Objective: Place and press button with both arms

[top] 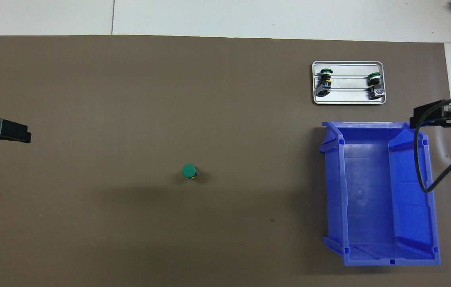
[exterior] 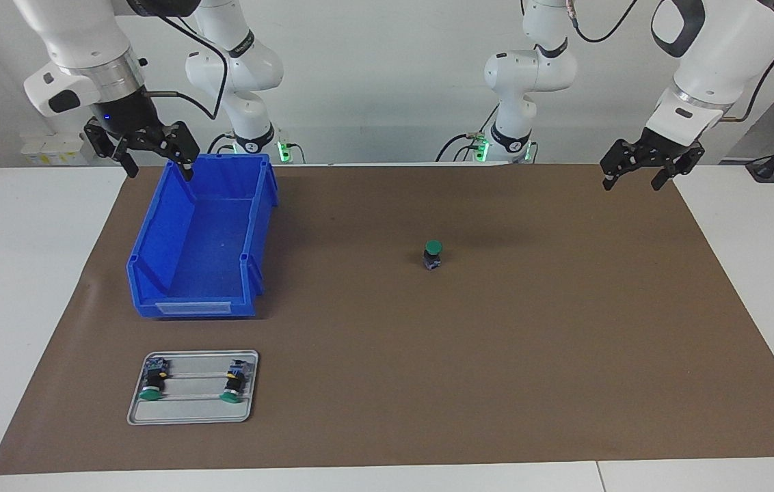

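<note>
White counter [exterior: 31,287] with a big brown mat [exterior: 496,355] over most of it, plain white wall at the robots' end.

Button [exterior: 433,255] stands upright on the mat, green cap up, roughly mid-counter. Nothing is touching it. It's well apart from both claws, sitting between them, and a bit closer to the left claw than the right one.

Left claw [exterior: 633,179] hangs in the air over the middle of the mat's side at the left arm's end, fingers apart, holding nothing. In the overhead view only its black tip [top: 2,130] pokes in from the edge.

Right claw [exterior: 156,164] hovers over the rim of the blue bin [exterior: 182,301] at the end farthest from the robots, fingers spread, also holding nothing. The bin sits under and just past that claw, toward the right arm's end of the counter, with nothing visible inside.

Farther from the robots than the bin is a small grey tray [exterior: 189,410], just beside it. Two more buttons [exterior: 152,378] lie on their sides in the tray, green caps pointing away from the robots.
</note>
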`<control>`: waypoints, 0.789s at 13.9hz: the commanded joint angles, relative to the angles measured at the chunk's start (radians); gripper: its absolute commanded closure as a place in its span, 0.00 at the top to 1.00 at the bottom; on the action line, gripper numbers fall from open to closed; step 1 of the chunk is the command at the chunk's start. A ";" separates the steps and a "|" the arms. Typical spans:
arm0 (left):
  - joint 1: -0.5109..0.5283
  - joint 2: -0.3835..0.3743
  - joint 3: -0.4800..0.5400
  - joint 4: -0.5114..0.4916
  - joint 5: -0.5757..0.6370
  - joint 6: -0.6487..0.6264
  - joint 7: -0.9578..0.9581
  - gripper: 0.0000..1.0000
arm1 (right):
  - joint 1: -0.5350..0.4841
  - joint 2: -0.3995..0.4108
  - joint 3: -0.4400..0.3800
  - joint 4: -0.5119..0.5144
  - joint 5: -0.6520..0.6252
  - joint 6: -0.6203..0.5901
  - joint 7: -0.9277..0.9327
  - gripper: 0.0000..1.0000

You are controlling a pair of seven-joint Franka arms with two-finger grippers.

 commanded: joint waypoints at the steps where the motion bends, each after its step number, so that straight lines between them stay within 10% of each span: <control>1: 0.007 -0.028 -0.007 -0.037 0.017 0.028 -0.039 1.00 | -0.011 -0.004 0.005 -0.004 0.024 -0.009 -0.023 1.00; 11: 0.007 -0.030 -0.006 -0.039 0.017 0.010 -0.034 1.00 | -0.011 -0.004 0.005 -0.004 0.024 -0.009 -0.023 1.00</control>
